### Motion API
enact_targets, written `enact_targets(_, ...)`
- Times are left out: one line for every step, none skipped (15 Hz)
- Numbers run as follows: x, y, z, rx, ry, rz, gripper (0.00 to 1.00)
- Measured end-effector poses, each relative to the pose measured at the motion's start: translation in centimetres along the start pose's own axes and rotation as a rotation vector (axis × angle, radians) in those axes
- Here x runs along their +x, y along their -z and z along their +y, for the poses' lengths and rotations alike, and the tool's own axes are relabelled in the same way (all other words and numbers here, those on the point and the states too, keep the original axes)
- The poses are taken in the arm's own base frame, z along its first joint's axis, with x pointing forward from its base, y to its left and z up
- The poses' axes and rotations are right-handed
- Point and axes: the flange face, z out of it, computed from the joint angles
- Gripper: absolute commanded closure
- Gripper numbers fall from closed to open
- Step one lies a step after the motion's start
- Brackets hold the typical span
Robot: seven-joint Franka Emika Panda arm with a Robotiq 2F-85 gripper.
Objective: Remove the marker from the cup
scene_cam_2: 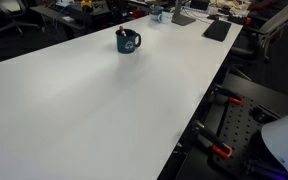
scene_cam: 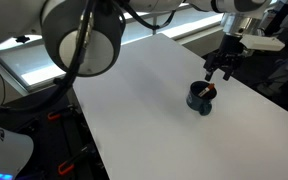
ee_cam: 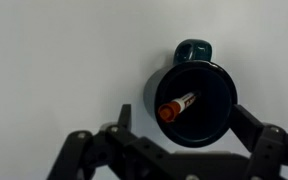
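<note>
Wrist view: gripper (ee_cam: 182, 128) released and empty, jaws spread wide low in frame. The cup (ee_cam: 212, 78) sits just beyond and between them. The marker (ee_cam: 177, 106) rests tilted inside the cup, its orange end up toward the camera.

In an exterior view the gripper (scene_cam: 221, 70) hovers above the cup, not touching it, over the white surface (scene_cam: 134, 115).

Step, as I judge it: approach, grasp not yet made.

Next: centre over the marker's raised end, descend, close on it, and lift without tipping the cup.
</note>
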Motion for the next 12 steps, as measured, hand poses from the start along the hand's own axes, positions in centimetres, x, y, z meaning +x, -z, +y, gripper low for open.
enact_targets(-0.1,0.0,0.0,0.000,0.000,0.000,0.00)
enact_targets(-0.1,-0.1,0.0,0.001,-0.001,0.003,0.00)
enact_targets(-0.1,-0.2,0.0,0.003,-0.001,0.003,0.00)
enact_targets(0.0,-0.4,0.0,0.006,0.000,0.004,0.00)
enact_targets(0.0,-0.6,0.0,0.009,0.001,0.005,0.00)
enact_targets(0.1,-0.8,0.1,0.012,0.007,0.006,0.00)
enact_targets(0.2,-1.0,0.1,0.014,0.017,0.007,0.00)
enact_targets(0.3,-1.2,0.1,0.017,0.024,0.009,0.00)
enact_targets(0.4,-1.4,0.1,0.020,0.036,0.011,0.00)
enact_targets(0.6,-1.6,0.1,0.023,0.043,0.013,0.00)
enact_targets(0.7,-1.9,0.1,0.026,0.045,0.013,0.00)
enact_targets(0.8,-2.1,0.1,0.029,0.046,0.013,0.00)
